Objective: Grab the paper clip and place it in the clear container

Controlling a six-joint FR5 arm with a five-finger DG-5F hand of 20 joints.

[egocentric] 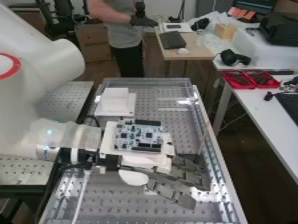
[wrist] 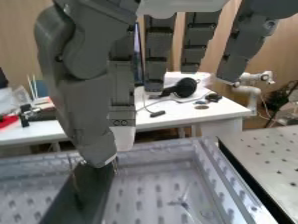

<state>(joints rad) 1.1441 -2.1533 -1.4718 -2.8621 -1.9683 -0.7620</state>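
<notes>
From my end, I have the long perforated table point(egocentric: 100, 200) running away from me, its raised edge point(egocentric: 226, 192) along the side opposite the arm. The white arm point(egocentric: 23, 115) crosses from the left, carrying the robot hand point(egocentric: 189, 175) over the table, closer to that opposite edge. I can't tell whether the hand is wide, narrow or holding something. A white block point(egocentric: 116, 102) sits farther up the table, well apart from it, and a circuit board point(egocentric: 138, 135) rides just behind the hand.

I can't firmly pick out the clear container; pale glinting strips point(egocentric: 174, 109) beyond the hand may belong to it. Nor can I confirm the paper clip. My best guess is a small, thin mark point(wrist: 181, 203) near the table surface, between the hand and the neighbouring perforated bench point(wrist: 266, 160), its long axis unreadable.

If that's the clip, I judge the move is sideways towards that bench, then down. There looks to be room that way; the raised edge on the opposite side is what I'd mind.
</notes>
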